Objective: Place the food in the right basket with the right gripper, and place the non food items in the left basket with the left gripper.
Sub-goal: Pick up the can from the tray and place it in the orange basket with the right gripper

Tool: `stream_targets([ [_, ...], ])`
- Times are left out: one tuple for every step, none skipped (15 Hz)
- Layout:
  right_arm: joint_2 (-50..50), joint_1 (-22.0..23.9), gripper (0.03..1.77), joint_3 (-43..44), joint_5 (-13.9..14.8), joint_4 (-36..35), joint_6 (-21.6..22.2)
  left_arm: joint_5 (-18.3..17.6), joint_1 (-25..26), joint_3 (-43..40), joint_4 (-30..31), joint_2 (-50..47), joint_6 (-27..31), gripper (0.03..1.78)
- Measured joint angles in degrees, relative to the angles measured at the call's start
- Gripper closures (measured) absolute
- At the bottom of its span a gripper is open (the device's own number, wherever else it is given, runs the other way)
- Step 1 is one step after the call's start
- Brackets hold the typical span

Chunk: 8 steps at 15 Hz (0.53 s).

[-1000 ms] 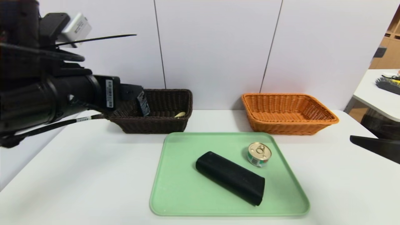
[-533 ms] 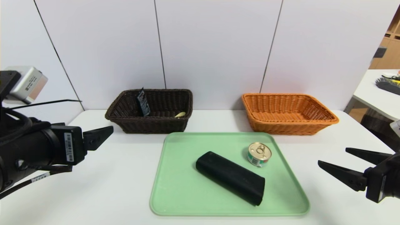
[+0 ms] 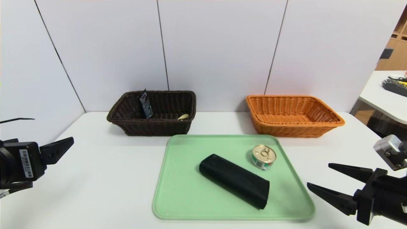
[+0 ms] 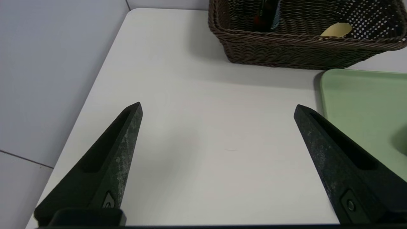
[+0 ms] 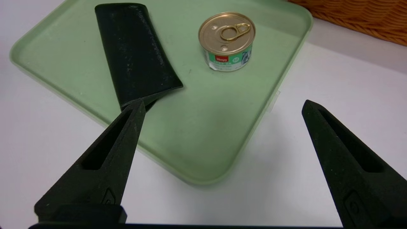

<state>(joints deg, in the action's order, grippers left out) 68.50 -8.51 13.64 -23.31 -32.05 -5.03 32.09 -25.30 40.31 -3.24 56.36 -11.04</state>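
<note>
- Right now I have the right gripper (image 3: pixel 321 178) at about 4 o'clock of the green tray (image 3: pixel 178 203), over the white table (image 3: pixel 105 178), jaws spread wide and holding nothing.
- The tin can (image 3: pixel 263 156) stands upright on the tray at roughly 2 o'clock from its centre, pull-ring up, just beside the black case (image 3: pixel 234 180) but apart from it.
- The orange basket (image 3: pixel 318 128) sits at 1 o'clock beyond the tray and looks empty.
- The left gripper (image 3: pixel 58 149) hangs at 9 o'clock, well apart from the tray, also spread wide and empty.
- The dark basket (image 3: pixel 152 127) at 11 o'clock holds a dark tube (image 3: pixel 145 104) leaning upright and a yellow spoon (image 3: pixel 183 116).
- I judge the step in hand is the reach for the can.
- Next I need to bring the right jaws in around the can's sides, clear of the case, and close before lifting toward the orange basket.
- The case remains for the left arm.
</note>
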Motion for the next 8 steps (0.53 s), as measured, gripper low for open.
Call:
stream_targets([
  [1.71, -0.39, 0.1, -0.15, -0.01, -2.27, -0.17, -0.01, 0.83, -0.68, 0.05, -0.84, 0.11, 0.12],
  [3.52, -0.66, 0.1, -0.24, -0.01, -4.61, -0.37, -0.04, 1.35, -1.18, 0.05, -1.58, 0.16, 0.12],
  [5.53, -0.83, 0.1, -0.28, 0.0, -7.28, -0.66, -0.09, 1.6, -1.6, 0.02, -2.19, 0.16, 0.12],
  [7.9, -0.99, 0.1, -0.3, 0.05, -10.45, -1.22, -0.11, 1.71, -1.82, 0.07, -2.61, 0.16, 0.12],
  [10.25, -1.27, 0.1, -0.37, 0.11, -13.34, -2.04, -0.11, 1.77, -1.9, 0.18, -2.84, 0.16, 0.12],
  [12.67, -1.68, 0.1, -0.39, 0.22, -16.15, -2.76, -0.12, 1.79, -1.9, 0.24, -3.05, 0.09, 0.12],
  [15.13, -2.27, 0.1, -0.41, 0.3, -19.03, -3.17, -0.12, 1.82, -1.89, 0.24, -3.17, 0.07, 0.12],
  [17.2, -2.86, 0.1, -0.41, 0.38, -21.37, -3.64, -0.15, 1.84, -1.84, 0.24, -3.27, 0.07, 0.12],
])
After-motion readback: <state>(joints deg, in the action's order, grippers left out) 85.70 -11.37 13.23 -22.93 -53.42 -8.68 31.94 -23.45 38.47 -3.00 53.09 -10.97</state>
